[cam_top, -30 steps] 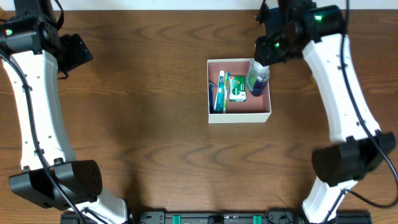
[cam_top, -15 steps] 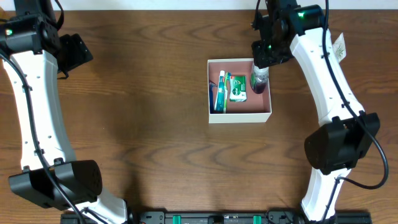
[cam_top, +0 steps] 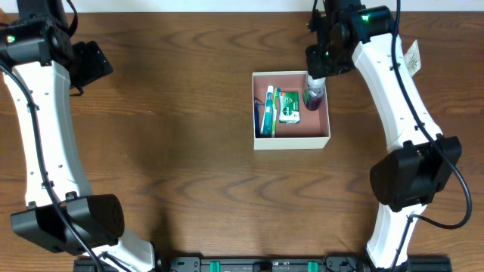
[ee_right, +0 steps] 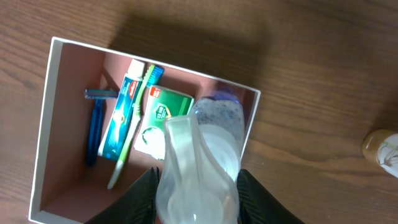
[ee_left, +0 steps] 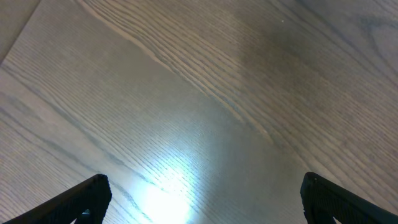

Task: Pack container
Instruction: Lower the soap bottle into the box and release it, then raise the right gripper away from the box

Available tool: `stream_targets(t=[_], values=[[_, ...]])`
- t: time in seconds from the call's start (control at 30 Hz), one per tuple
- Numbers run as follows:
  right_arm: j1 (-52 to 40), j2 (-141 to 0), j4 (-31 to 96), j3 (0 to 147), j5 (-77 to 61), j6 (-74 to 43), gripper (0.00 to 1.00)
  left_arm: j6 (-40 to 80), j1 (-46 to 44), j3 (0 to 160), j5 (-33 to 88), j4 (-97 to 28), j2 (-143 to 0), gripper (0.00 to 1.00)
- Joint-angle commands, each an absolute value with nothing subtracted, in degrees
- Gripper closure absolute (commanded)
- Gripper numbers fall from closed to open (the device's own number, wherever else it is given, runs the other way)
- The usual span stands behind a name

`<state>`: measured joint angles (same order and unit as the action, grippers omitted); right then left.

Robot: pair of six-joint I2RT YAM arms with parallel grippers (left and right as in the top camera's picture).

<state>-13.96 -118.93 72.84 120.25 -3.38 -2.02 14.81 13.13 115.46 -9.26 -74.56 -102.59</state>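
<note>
The container (cam_top: 291, 142) is a square box with white walls and a pink inside, at the table's middle; it also shows in the right wrist view (ee_right: 43, 124). In it lie a blue razor (ee_right: 94, 127), a toothpaste tube (ee_right: 118, 127), a green toothbrush (ee_right: 142, 99) and a green box (cam_top: 288, 108). My right gripper (cam_top: 318, 70) is part open around a clear bottle with purple liquid (ee_right: 214, 134), in the container's far right corner (cam_top: 314, 97). My left gripper (cam_top: 92, 62) is open and empty over bare wood (ee_left: 202, 199).
A small tan bottle with a white label (ee_right: 382, 148) stands on the table to the right of the container, and shows in the overhead view (cam_top: 412, 57) beside the right arm. Wooden table all around.
My right gripper has carried the bottle from above the container's right wall down into its far right corner. The left arm has not moved.
</note>
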Motion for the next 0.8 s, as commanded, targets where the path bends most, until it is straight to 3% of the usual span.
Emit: stream_targets(t=[0.0, 0.5, 0.77], values=[[-14.33, -119.39, 72.14, 121.25, -2.76, -4.27, 0.62, 14.92, 13.32, 114.96, -9.72, -74.72, -102.98, 0.02], [-14.26, -120.05, 68.93, 119.85, -2.02, -4.69, 0.55, 14.94, 13.32, 114.96, -9.72, -74.72, -102.98, 0.02], [-11.4, -116.64, 74.08, 130.17, 11.25, -4.62, 0.47, 14.92, 13.32, 114.96, -9.72, -74.72, -102.98, 0.02]])
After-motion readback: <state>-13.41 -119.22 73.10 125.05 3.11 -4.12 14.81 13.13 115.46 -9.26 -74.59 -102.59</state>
